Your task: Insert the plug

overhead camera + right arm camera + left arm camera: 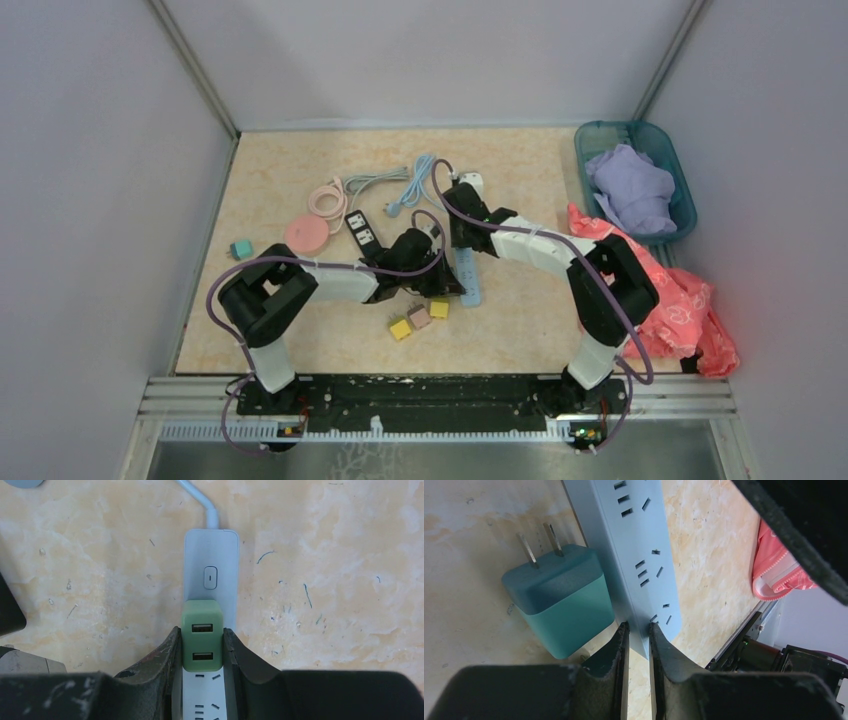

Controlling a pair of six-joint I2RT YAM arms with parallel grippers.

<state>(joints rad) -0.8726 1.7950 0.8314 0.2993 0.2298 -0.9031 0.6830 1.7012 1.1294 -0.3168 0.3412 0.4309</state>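
A light blue power strip (pixel 470 280) lies mid-table, also in the left wrist view (pixel 639 540) and the right wrist view (pixel 210 555). My right gripper (pixel 202 630) is shut on a green two-port USB plug (pixel 202 635), which sits upright on the strip just below its switch (pixel 210 577). In the top view the right gripper (pixel 462 235) hides that plug. My left gripper (pixel 638 626) is shut on the strip's near end and sits by it in the top view (pixel 440 285). A teal plug (pixel 559 600) lies loose on its side against the strip, prongs pointing away.
Yellow and pink cube plugs (pixel 419 317) lie near the strip. A black power strip (pixel 362 230), pink reel (pixel 307 236), coiled cables (pixel 400 182) and a small teal plug (pixel 241 248) lie further back and left. A teal basket (pixel 628 125) with purple cloth and a red cloth (pixel 680 300) are right.
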